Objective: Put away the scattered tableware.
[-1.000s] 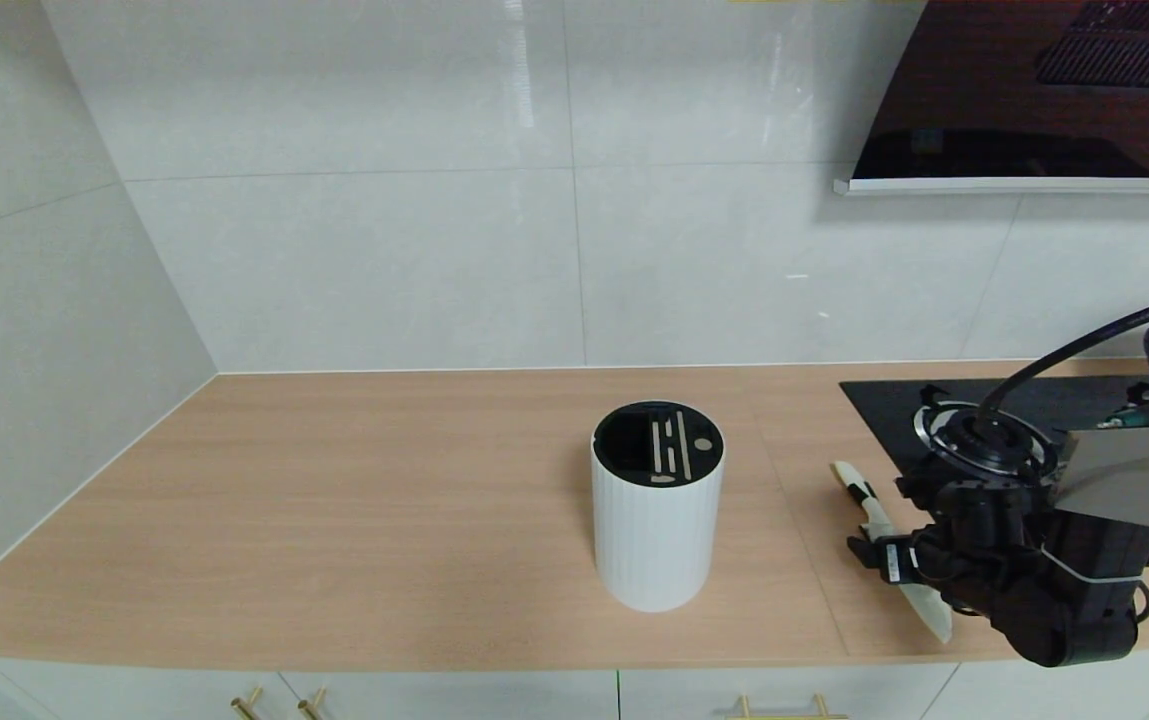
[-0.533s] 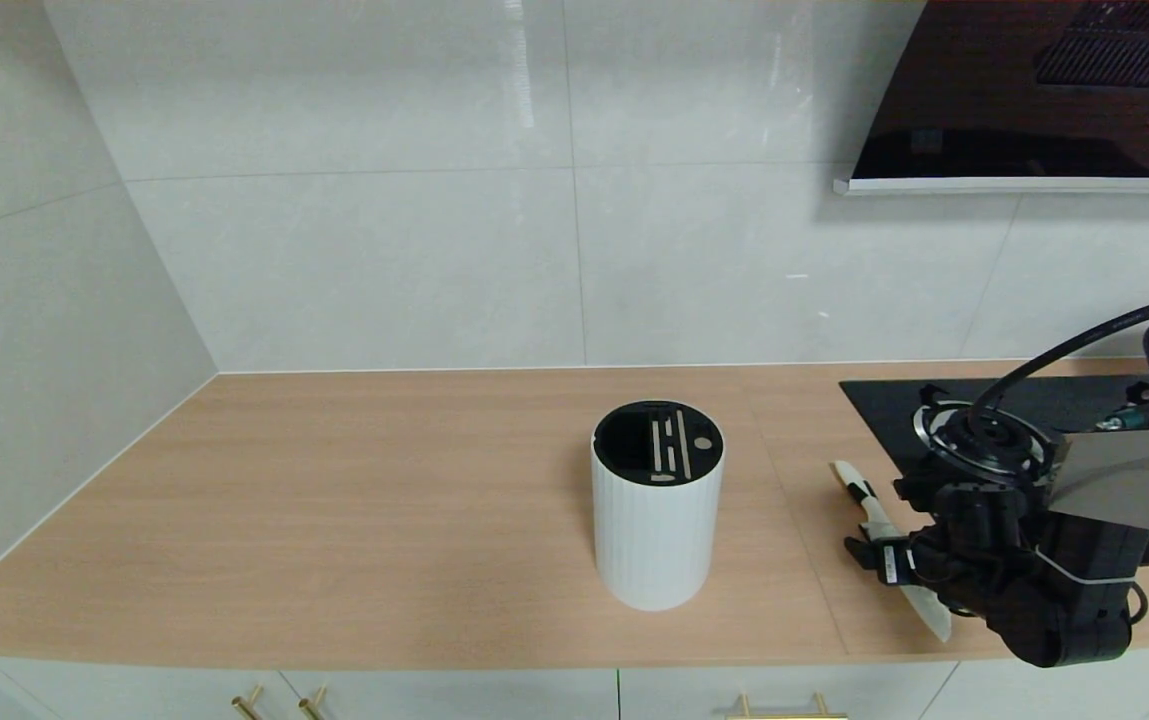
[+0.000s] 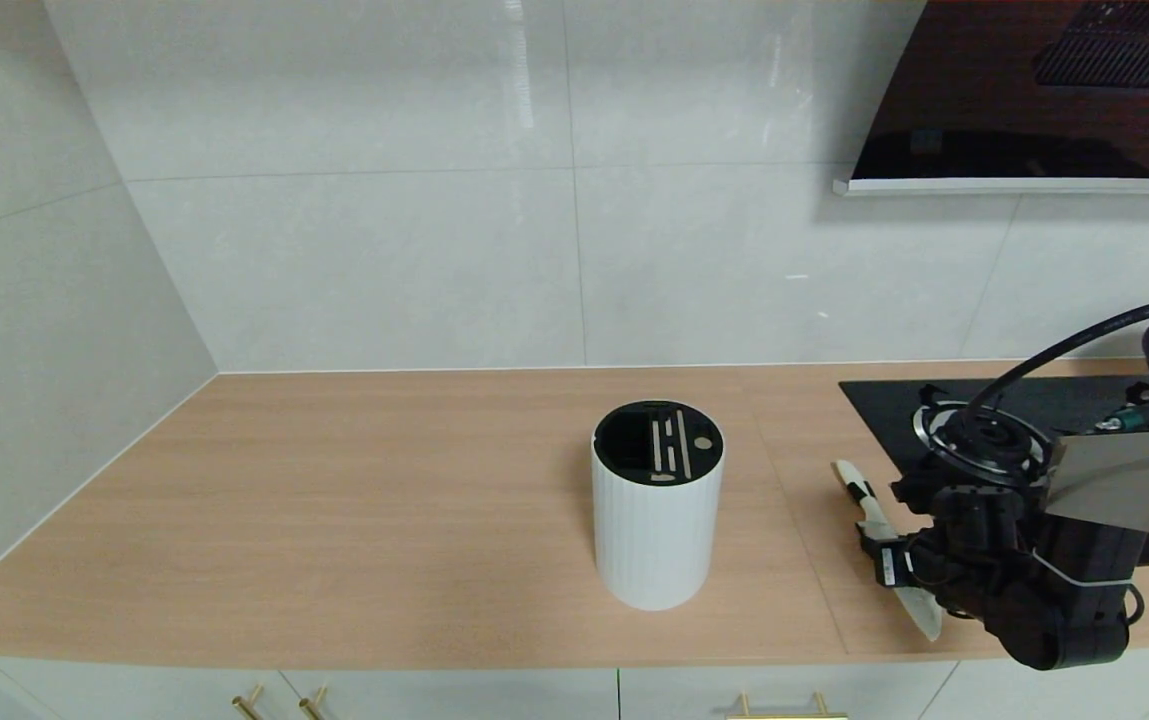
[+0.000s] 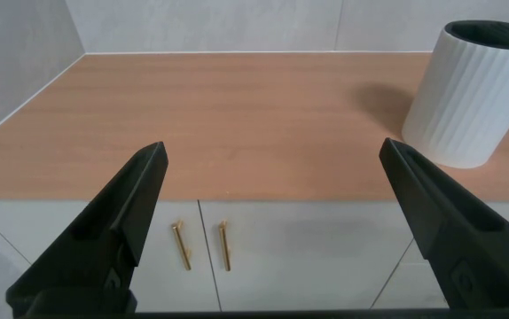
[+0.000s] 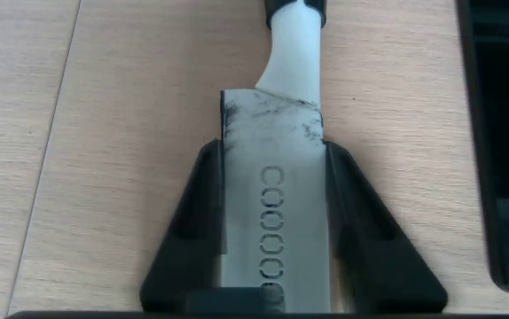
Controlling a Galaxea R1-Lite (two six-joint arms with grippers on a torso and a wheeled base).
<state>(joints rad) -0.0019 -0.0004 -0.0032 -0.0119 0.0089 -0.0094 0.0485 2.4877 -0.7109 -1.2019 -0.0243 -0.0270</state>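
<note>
No words or numbers I can read anywhere. Only mark of note: a row of small ovals running along the knife (image 5: pixel 277 221) blade, a pattern rather than letters, far as I can tell.

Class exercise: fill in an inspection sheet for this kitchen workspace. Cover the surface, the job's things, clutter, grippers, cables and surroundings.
Surface: wooden countertop, no spills seen.
Job's things: white ribbed knife holder upright mid-counter, with a slotted black top. The knife is on the counter to its right, beside the hob.
Clutter: nothing seen.
Grippers: right gripper shut on the knife blade. Left gripper open and empty, held well back from the counter.
Cables: black cable arching above the right arm, off the counter.
Surroundings: tiled wall, range hood, cabinet handles in gold.
</note>
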